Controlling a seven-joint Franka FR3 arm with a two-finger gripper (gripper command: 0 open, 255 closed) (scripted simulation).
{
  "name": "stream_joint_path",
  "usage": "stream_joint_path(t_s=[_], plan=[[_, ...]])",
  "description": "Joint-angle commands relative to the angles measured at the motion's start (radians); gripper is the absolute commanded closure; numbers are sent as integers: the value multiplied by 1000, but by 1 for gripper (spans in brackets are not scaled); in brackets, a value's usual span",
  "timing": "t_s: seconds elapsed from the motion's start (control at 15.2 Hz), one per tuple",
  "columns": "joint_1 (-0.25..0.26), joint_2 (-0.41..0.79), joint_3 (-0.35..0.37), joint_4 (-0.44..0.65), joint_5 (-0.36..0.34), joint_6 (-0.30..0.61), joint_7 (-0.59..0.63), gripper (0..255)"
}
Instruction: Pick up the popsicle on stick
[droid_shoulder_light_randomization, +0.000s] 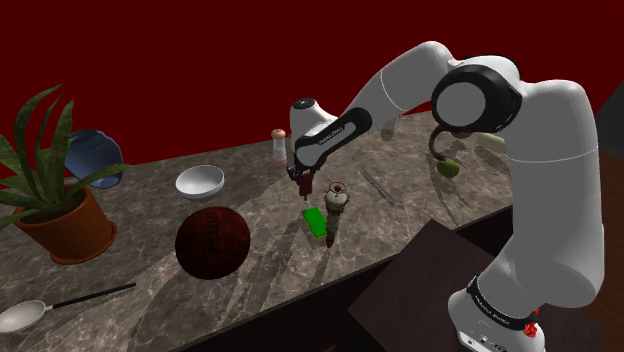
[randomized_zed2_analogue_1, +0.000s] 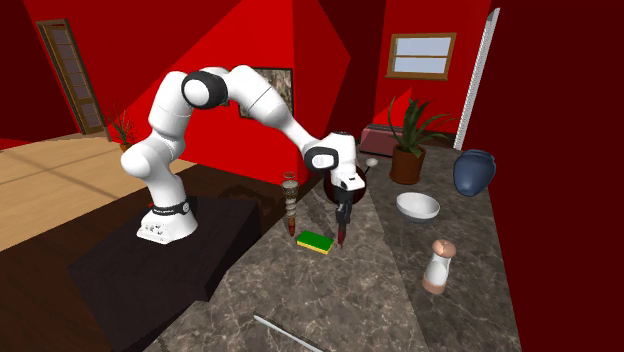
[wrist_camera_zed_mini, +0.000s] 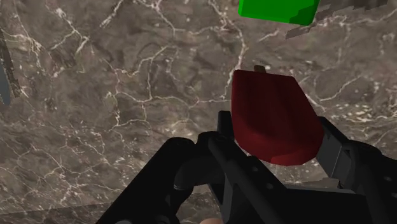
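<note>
Gripping the dark red popsicle (wrist_camera_zed_mini: 273, 121) by its body, your fingers (wrist_camera_zed_mini: 224, 130) are closed on it; judge it light, slick, brittle, so squeeze gently.

White arm (droid_shoulder_light_randomization: 548, 190) with dark joints, standing upright on the stand (droid_shoulder_light_randomization: 412, 288). From its base the lower links rise straight above the stand to a large dark-capped joint (droid_shoulder_light_randomization: 470, 100). From there the forearm (droid_shoulder_light_randomization: 395, 90) slopes down and away from the stand, out over the bench (droid_shoulder_light_randomization: 145, 225). The wrist (droid_shoulder_light_randomization: 318, 128) bends so that the black claw (droid_shoulder_light_randomization: 306, 186) points downward, well clear of the stand. In the wrist view the two fingers (wrist_camera_zed_mini: 336, 153) stand just far enough apart to clasp a dark red popsicle (wrist_camera_zed_mini: 273, 121), one pressing on each side.
</note>
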Motion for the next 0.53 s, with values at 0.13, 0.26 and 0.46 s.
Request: stream_joint_path(t_s=[0.13, 0.26, 0.46], plan=[[-3, -38, 5, 0, 7, -37, -10, 255], [-4, -55, 7, 2, 11, -56, -15, 255], [-6, -80, 10, 6, 16, -86, -22, 255]])
